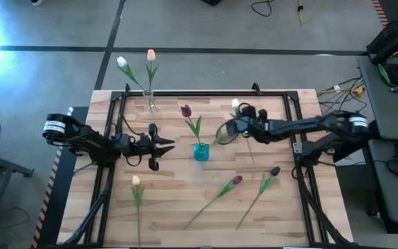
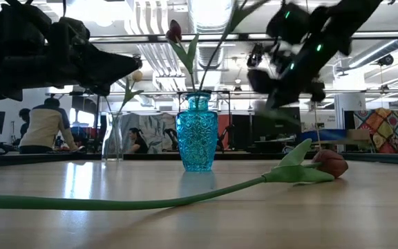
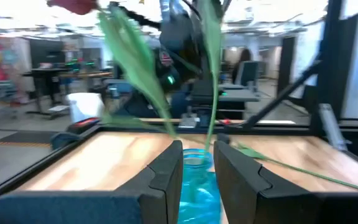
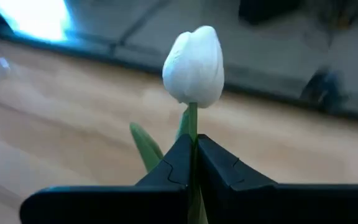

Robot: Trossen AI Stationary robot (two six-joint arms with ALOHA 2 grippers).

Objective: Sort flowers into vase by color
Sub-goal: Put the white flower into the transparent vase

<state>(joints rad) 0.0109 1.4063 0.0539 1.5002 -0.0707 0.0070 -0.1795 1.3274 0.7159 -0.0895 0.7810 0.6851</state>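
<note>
One view, right wrist, is showing right claw [image 4: 192, 152] clamping white tulip [image 4: 195, 65]; blue vase [image 1: 201, 151] is holding two tulips; left claw [image 1: 163, 146] hanging part-open, gripping nothing.

The middle of the desk [image 1: 185, 183] is blocked by the blue vase [image 1: 201, 151] with its two tulips [image 1: 186, 111], hemmed in by the left gripper [image 1: 163, 146] just beside it on one side and, close on the other, the right gripper [image 1: 235, 126], whose fingers are clamped on a white tulip [image 4: 194, 59]. A clear vase [image 1: 150, 102] holding two flowers stands at the far edge, and three tulips lie along the near half: a cream tulip [image 1: 136, 182] toward the near left corner, a maroon tulip [image 1: 236, 180] and a dark tulip [image 1: 274, 171] toward the near right. Bare wood shows at the far right corner and between the cream and maroon stems.
</note>
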